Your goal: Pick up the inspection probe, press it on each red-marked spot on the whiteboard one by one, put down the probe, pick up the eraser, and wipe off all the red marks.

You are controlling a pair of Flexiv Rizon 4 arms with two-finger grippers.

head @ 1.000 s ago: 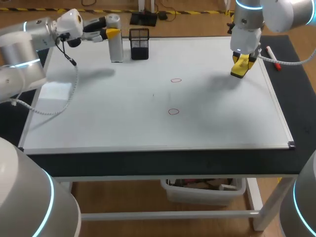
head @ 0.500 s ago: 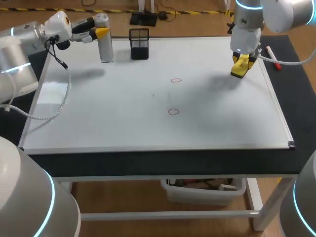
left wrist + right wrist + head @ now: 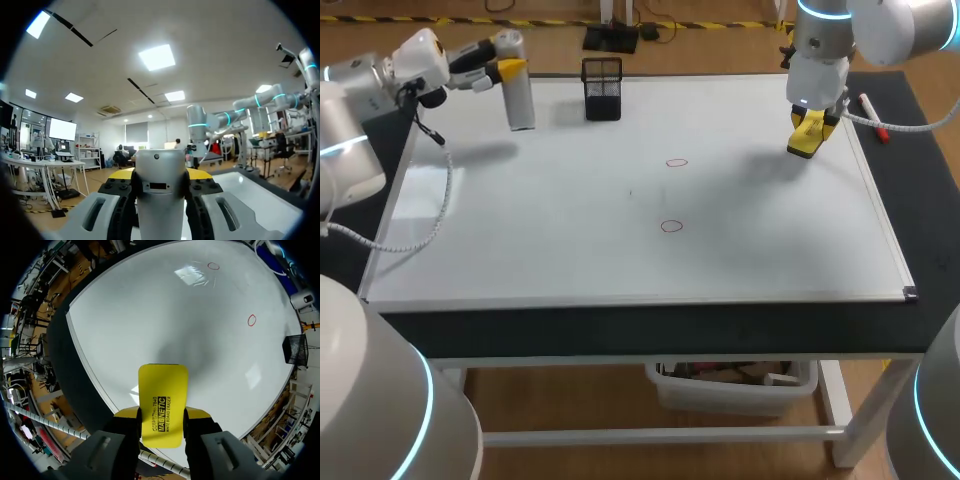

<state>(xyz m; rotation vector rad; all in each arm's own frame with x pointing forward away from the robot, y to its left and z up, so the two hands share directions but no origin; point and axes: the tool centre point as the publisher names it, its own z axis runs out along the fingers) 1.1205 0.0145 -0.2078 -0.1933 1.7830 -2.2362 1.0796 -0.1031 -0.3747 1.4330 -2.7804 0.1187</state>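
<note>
The left hand (image 3: pixel 512 68) clamps the inspection probe (image 3: pixel 520 100), a plain silver cylinder held upright in the air above the whiteboard's (image 3: pixel 570 250) far left corner; the right hand (image 3: pixel 808 138) grips the flat yellow eraser (image 3: pixel 161 402) near the board's far right; two red rings (image 3: pixel 676 162) sit mid-board.

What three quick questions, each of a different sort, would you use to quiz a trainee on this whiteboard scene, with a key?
1. True or false: the left end effector is shut on the grey cylindrical metal probe.
2. How many red circle marks are on the white rectangular whiteboard?
3. The right end effector holds: A) a blue cloth, B) the yellow rectangular eraser, C) nothing.
Key: 1 true; 2 two; 3 B.
</note>
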